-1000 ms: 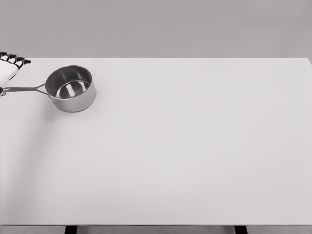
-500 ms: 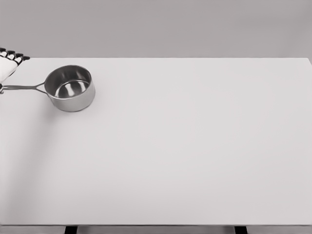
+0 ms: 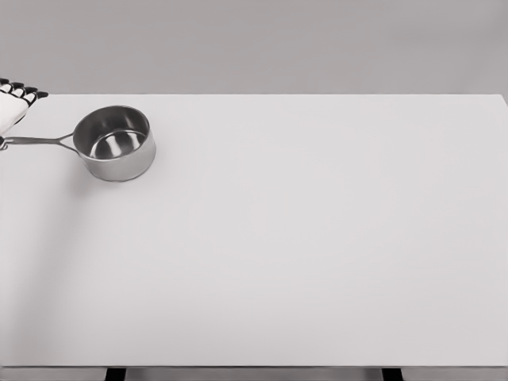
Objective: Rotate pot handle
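Near field: bare white tabletop fills most of the head view; nothing on the near or right portions. Right arm not in view.

Far left: steel pot stands upright near the tabletop's back-left corner, empty. Its handle runs out almost straight left from the pot wall, long axis roughly parallel to the far edge.

At the left border: left hand, mostly cropped. Dark fingertips show in a row just above the handle's outer end. Whether the hand grips the handle, I cannot tell; contact is hidden at the frame edge.

Judgement: pot lies to the right of the hand, so the left hand is the one placed to swing the handle.
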Controlling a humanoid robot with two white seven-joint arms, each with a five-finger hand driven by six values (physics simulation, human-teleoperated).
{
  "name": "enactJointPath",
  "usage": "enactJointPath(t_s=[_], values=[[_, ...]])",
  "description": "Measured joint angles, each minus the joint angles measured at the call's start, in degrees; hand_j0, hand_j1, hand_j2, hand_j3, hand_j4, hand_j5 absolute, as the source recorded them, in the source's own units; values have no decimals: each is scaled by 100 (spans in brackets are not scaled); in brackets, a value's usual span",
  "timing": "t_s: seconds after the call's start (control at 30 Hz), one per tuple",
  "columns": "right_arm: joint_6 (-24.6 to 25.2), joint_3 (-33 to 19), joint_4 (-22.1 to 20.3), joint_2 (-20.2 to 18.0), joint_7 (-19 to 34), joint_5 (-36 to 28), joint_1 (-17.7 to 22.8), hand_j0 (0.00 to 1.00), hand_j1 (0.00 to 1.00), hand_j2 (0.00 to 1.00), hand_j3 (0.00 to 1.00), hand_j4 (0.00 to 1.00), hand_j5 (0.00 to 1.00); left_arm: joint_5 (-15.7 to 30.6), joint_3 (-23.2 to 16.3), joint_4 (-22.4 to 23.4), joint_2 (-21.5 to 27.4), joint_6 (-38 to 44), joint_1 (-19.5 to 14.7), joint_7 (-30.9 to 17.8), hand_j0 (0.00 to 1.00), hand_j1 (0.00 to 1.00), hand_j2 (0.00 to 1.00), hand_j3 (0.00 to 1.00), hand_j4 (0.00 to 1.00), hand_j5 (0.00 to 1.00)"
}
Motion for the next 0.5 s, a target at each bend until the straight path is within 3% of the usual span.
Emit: enactJointPath(t_s=[0.5], values=[[-1, 0, 0, 0, 1, -2, -9, 100, 100, 100, 100, 100, 100, -117, 0, 34, -120, 0, -79, 2, 100, 100, 100, 100, 100, 100]])
